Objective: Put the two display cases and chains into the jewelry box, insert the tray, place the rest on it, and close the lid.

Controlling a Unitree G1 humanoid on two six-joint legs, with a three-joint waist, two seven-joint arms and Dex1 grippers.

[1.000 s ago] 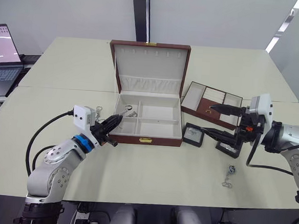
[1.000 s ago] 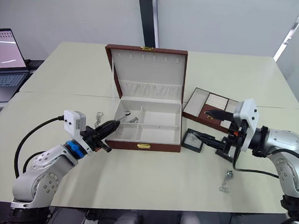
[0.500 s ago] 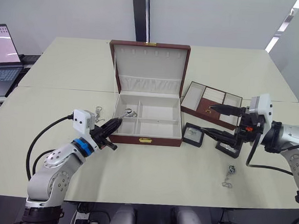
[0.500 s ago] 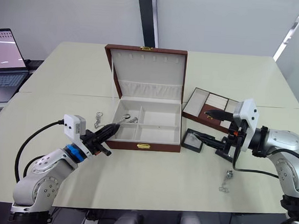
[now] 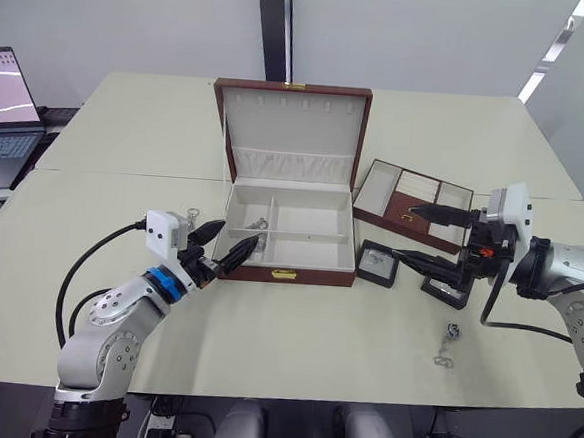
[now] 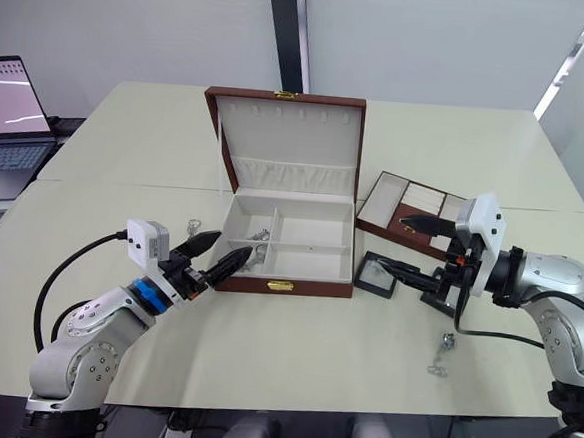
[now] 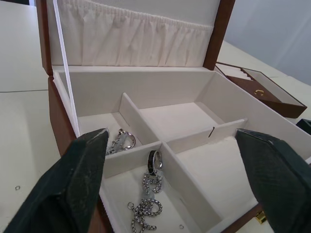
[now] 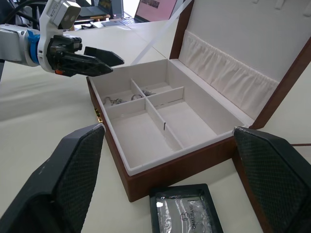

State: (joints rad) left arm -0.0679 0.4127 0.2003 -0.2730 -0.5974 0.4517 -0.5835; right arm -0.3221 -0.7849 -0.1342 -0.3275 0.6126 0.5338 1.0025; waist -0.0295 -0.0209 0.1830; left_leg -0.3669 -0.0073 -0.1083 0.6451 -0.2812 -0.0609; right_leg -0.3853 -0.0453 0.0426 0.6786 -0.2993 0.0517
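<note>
The jewelry box (image 5: 288, 241) sits mid-table, lid (image 5: 292, 129) up. The left claw (image 5: 227, 251) gapes wide and empty at the box's 8 o'clock corner; chains (image 7: 146, 204) lie in its left compartments. The right claw (image 5: 419, 235), spread wide and empty, hovers over a display case (image 5: 377, 262) at 3 o'clock

The pale counter (image 5: 294, 329) carries the open jewelry box (image 5: 286, 271) in the middle. To its right lies the tray (image 5: 411, 200), and in front of the tray two display cases (image 5: 377, 260) lie near each other. One chain (image 5: 447, 346) lies near the front right, another chain (image 5: 191, 214) left of the box.
</note>
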